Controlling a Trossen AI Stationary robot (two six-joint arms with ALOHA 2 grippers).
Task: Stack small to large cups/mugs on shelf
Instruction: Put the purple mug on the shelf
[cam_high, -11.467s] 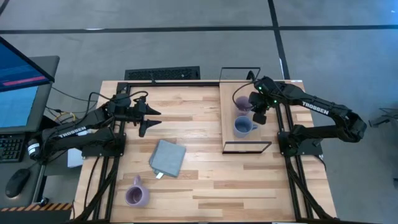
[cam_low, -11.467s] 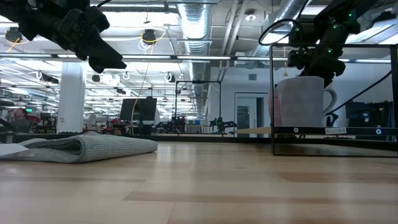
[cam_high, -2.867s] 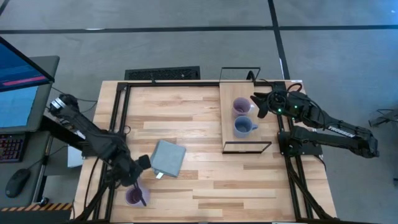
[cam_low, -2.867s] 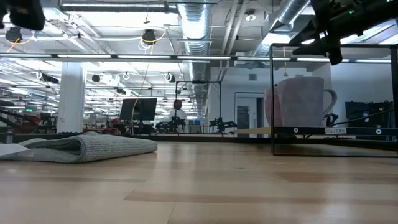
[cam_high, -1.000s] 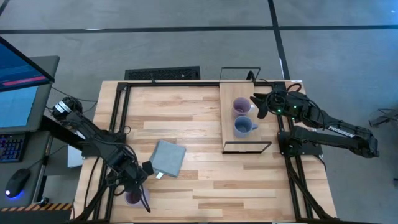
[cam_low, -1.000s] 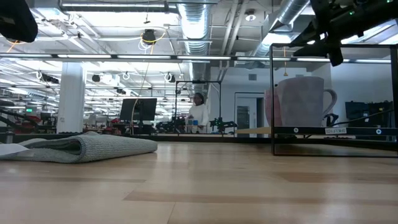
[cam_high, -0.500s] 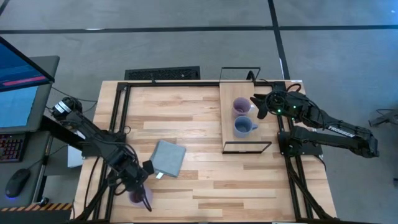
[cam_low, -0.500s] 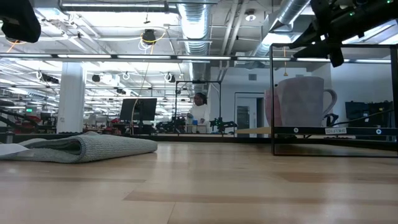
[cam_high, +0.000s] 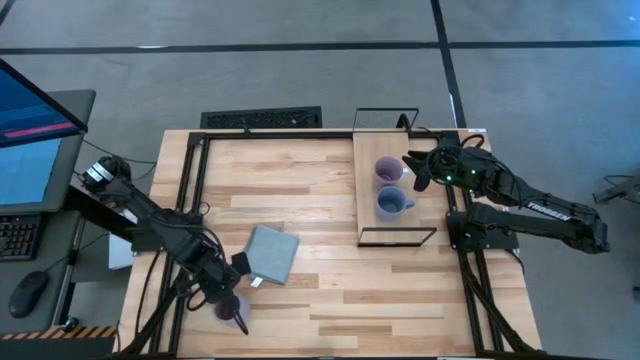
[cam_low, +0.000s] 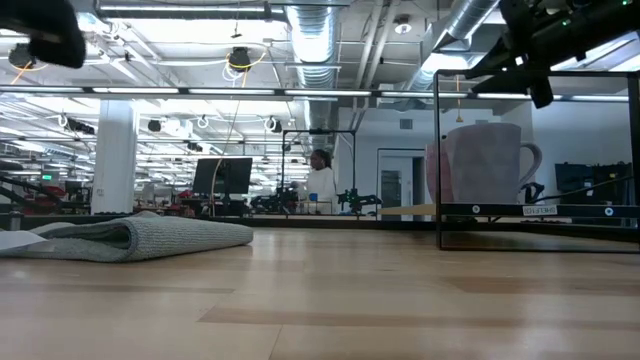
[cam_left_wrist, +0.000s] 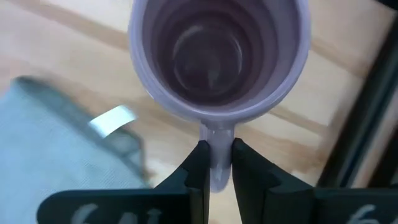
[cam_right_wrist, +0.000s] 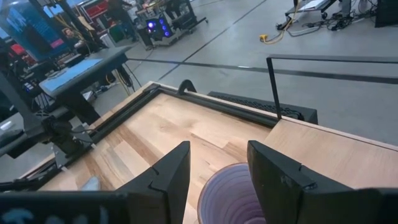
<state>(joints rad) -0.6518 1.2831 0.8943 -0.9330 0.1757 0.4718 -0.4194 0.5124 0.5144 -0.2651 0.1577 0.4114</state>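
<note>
Left gripper (cam_left_wrist: 216, 163) pinching the handle of a lavender mug (cam_left_wrist: 219, 59) at the table's near-left corner beside the grey cloth (cam_high: 269, 254), right gripper (cam_right_wrist: 217, 163) spread above the shelf (cam_high: 369, 205), lavender and blue-grey mugs there.

One camera looks straight down on the table (cam_high: 330, 200). Another sits level with its top, facing the room. Each wrist camera looks closely past its hand; all share the tabletop.

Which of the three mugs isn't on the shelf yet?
The lavender mug at the table's near-left corner, beside the grey cloth. The left hand is shut on its handle. The other lavender mug and the blue-grey mug stand on the shelf.
</note>
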